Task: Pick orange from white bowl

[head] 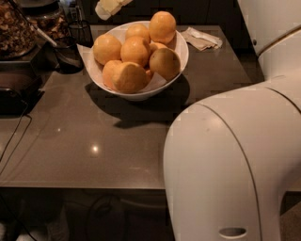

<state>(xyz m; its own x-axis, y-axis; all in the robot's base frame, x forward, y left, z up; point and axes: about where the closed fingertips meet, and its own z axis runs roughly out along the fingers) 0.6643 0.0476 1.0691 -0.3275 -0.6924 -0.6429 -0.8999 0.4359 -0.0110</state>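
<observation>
The end effector point(110, 5) is hanging behind the white bowl point(136, 96) of oranges point(134, 49) — grip state cannot be told — bowl sitting on a dark, glossy table point(94, 141).

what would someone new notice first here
The big white robot arm fills the right foreground. Behind it, on the dark counter, a white bowl is heaped with oranges, centre top. The pale end effector hangs at the top edge, just beyond the bowl's far left rim.

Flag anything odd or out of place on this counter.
A crumpled napkin lies loose beside the white bowl, and one orange on its right side looks darker, brownish. The gripper hangs above the bowl's far rim.
</observation>
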